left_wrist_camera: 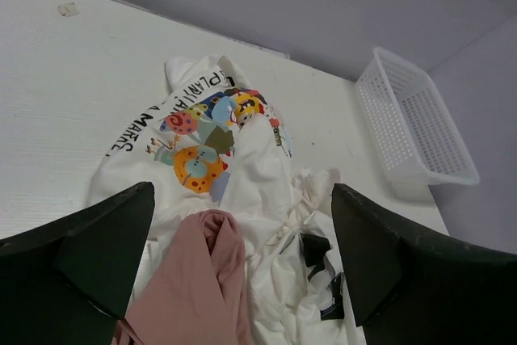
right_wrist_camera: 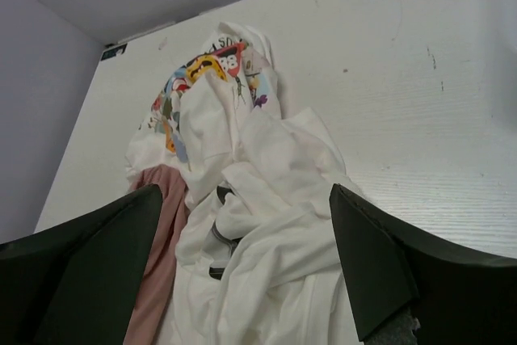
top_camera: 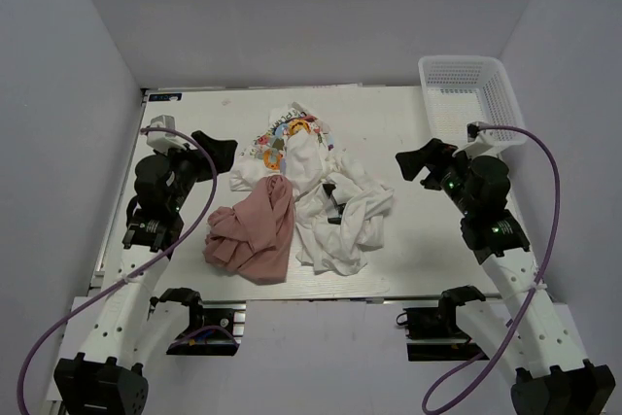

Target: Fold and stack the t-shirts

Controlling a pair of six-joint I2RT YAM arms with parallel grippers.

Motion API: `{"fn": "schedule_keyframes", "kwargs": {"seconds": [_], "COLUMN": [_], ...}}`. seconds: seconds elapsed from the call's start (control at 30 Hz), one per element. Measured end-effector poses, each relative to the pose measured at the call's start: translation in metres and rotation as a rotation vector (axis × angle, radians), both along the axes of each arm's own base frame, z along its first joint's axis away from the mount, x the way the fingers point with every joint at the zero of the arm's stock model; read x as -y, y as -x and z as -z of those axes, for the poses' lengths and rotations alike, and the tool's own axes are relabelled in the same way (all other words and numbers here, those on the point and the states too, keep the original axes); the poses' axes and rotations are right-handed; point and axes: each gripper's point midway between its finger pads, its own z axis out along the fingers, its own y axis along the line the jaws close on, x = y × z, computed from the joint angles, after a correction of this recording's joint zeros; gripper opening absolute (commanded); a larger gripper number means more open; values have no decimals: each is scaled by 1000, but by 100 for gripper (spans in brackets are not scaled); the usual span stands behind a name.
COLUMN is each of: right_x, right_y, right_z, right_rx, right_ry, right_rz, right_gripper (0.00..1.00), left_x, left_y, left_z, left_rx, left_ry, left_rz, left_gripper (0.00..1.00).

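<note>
left hand (top_camera: 210,150) and right hand (top_camera: 426,161) gape; heaped t-shirts (top_camera: 316,216) hide each other's edges.

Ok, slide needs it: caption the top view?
Open left gripper and right gripper flank an unfolded pink-and-white t-shirt heap; basket far right.

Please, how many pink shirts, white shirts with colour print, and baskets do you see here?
Pink shirt: 1
Colour-print white shirt: 1
Basket: 1
Total: 3
The other white cloth is too tangled to count.
</note>
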Motion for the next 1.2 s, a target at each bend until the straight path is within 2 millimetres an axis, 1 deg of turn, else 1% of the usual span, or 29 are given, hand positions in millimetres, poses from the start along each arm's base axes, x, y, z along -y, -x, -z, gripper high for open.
{"fn": "schedule_keyframes", "kwargs": {"seconds": [0.1, 0.17, 0.23, 0.33, 0.43, 0.5, 0.57, 0.7, 0.83, 0.9, 0.93, 0.97, 1.0, 1.03, 1.07, 1.1, 1.2], "right_x": [-2, -2, -4, -13, -37, -59, -80, -115, -140, -143, -144, -144, -146, -147, -146, -144, -142], "right_y": [0, -2, -3, -6, -7, -6, -3, 2, 4, 6, 6, 3, 0, -4, -7, -10, -15], "right_z": [16, 34, 48, 69, 99, 119, 139, 173, 212, 234, 243, 246, 245, 243, 243, 243, 239], "right_rx": [-32, -67, -98, -158, -248, -305, -352, -401, -461, -496, -509, -504, -494, -486, -486, -481, -486], "right_ry": [19, 58, 96, 149, 210, 263, 339, 518, 670, 738, 764, 793, 802, 808, 811, 821, 816], "right_rz": [-15, -30, -55, -118, -227, -306, -365, -439, -473, -466, -465, -447, -439, -428, -409, -396, -367], "right_gripper": [90, 90, 90, 90, 90, 90, 90, 90, 90, 88, 81, 69, 53, 47, 16, 0, 0], "left_x": [0, 2, 4, 6, 8, 9, 10, 9, 8, 7, 7, 6, 6, 5, 4, 3, 2], "left_y": [3, 4, 5, 4, 1, -2, -4, 0, 6, 10, 11, 13, 13, 13, 13, 12, 11], "left_z": [2, 3, 2, 6, 14, 22, 29, 44, 50, 47, 46, 44, 44, 43, 43, 44, 46], "left_rx": [-2, -1, 0, -2, -25, -50, -71, -93, -83, -59, -48, -40, -37, -34, -34, -35, -41], "left_ry": [11, 13, 13, 11, 1, -6, -12, -24, -27, -26, -26, -26, -26, -26, -27, -28, -33], "left_rz": [0, 6, 16, 27, 40, 45, 47, 48, 49, 48, 48, 45, 43, 38, 34, 29, 20], "left_gripper": [100, 100, 100, 100, 100, 100, 100, 100, 100, 100, 100, 100, 100, 100, 100, 100, 100]}}
